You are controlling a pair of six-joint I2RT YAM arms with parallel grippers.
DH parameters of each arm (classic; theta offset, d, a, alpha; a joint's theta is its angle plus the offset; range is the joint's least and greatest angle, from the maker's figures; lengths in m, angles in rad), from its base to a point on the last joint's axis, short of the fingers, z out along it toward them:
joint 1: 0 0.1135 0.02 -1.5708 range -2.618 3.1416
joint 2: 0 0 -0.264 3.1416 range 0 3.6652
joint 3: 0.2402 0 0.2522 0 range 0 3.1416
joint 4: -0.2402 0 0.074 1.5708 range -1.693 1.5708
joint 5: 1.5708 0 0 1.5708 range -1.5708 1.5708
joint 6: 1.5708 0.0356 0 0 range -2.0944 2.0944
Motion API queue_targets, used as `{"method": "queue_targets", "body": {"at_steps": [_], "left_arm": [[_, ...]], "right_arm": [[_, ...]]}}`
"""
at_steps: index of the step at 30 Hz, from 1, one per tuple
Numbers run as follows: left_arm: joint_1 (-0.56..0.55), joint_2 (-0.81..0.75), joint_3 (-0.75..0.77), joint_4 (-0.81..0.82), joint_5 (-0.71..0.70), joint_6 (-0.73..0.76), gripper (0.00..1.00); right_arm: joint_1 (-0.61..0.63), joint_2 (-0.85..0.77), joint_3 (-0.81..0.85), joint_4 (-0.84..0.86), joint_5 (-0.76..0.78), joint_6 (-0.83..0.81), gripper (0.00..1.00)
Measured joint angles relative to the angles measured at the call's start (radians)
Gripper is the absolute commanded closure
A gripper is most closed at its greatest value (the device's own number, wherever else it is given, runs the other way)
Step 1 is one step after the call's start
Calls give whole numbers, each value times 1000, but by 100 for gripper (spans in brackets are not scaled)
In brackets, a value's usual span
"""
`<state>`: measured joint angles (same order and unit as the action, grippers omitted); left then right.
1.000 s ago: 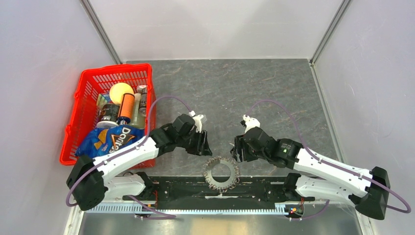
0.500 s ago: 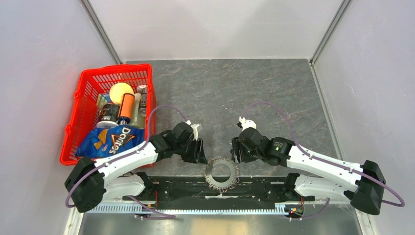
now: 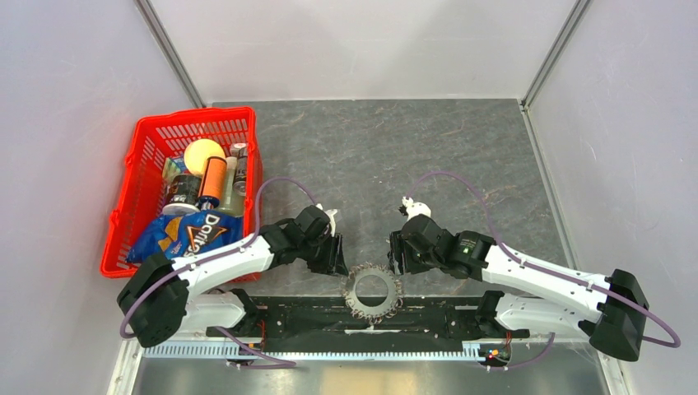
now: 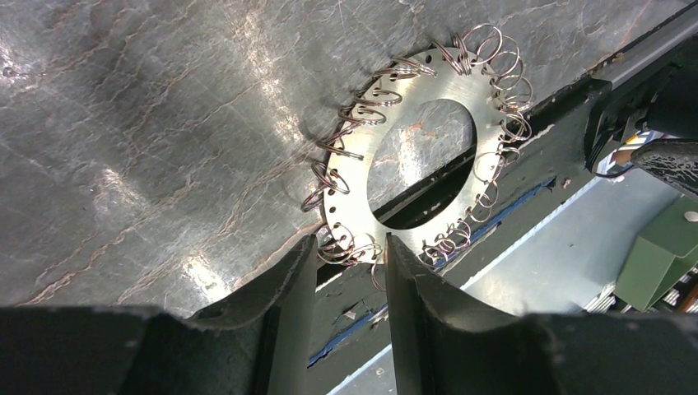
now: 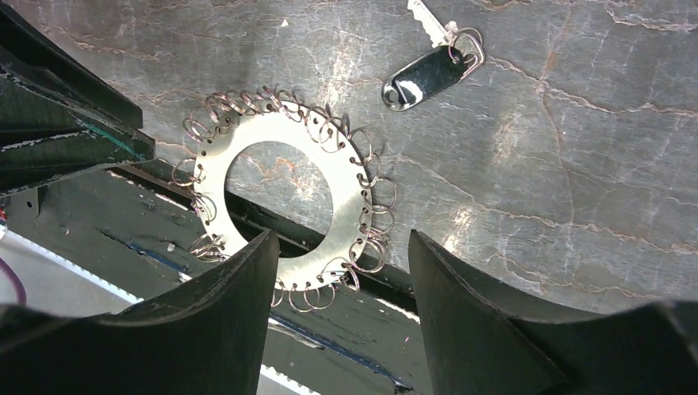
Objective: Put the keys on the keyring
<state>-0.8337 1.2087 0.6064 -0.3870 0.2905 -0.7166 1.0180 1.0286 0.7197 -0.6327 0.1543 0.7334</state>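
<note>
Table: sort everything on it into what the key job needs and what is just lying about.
For the job:
- keyring, at the near edge
- loose key with black tag, lying apart from it

Just lying about:
- red basket, at the left
- Doritos bag, in the basket
- yellow ball, orange bottle and dark can, in the basket

And this was a robotics lab cell, with blank white walls boxing in a grey table, two arms bolted to a black rail at its edge, and a red basket of snacks.
</note>
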Motion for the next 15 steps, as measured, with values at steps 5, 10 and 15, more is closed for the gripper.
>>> {"method": "queue_targets", "body": {"at_steps": [5,10,15], "left_arm": [[0,-3,-8,0,2,-8,60],[0,-49,-26,-4,8,-24,60],[-2,-98,-49,-3,21,-42,60]], "right_arm": [[0,0,-2,12,-12,0,33],[0,10,-5,40,-55,-8,34],[0,57,-16,76,-117,-20,34]]}}
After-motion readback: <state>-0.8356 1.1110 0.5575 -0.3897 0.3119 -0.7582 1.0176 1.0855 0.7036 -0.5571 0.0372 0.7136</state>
